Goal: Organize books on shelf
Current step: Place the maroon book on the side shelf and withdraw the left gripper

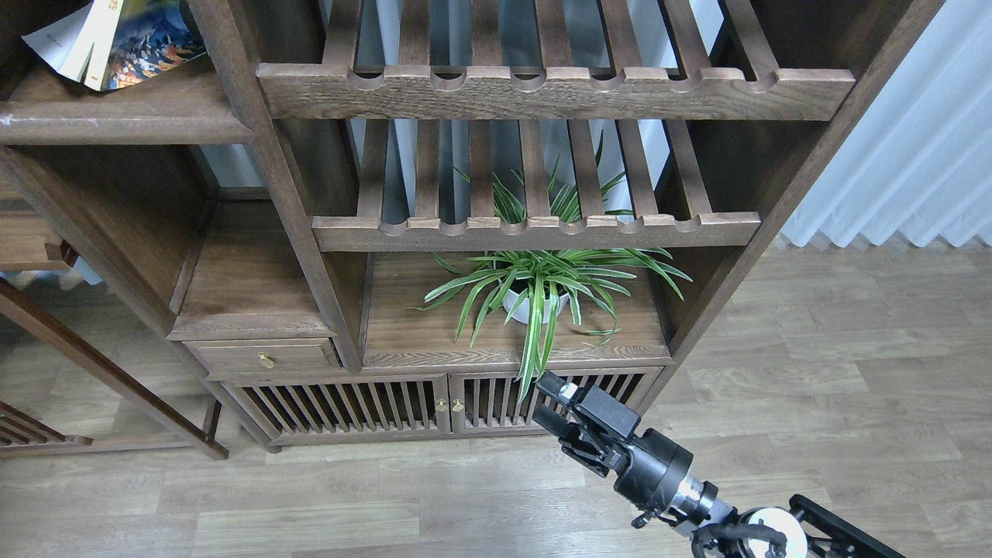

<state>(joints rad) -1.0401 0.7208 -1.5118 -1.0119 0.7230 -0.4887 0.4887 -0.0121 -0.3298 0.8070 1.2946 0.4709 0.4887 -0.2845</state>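
1. Dark-brown wood fills the head view: a tall cabinet whose solid flat shelf point(116, 108), pale-scuffed along its front edge, sits at the upper left.
2. One book point(128, 43) leans tilted on that shelf, cut off by the top edge; its cover shows a blue and orange picture, and a white cover or loose page sticks out on its left. No other book can be made out.
3. Two slatted racks point(542, 93) with scalloped front rails span the middle bay.
4. Below them a spider plant point(542, 279) in a white pot stands on a flat board, its leaves hanging over the front.
5. Right gripper point(552, 403) reaches up from the lower right, low in front of the cabinet doors point(434, 407), well apart from the book. Its two fingers stand narrowly apart with nothing between them.
6. A small drawer point(266, 358) with a brass knob sits left of the plant bay.
7. Left arm is out of view.
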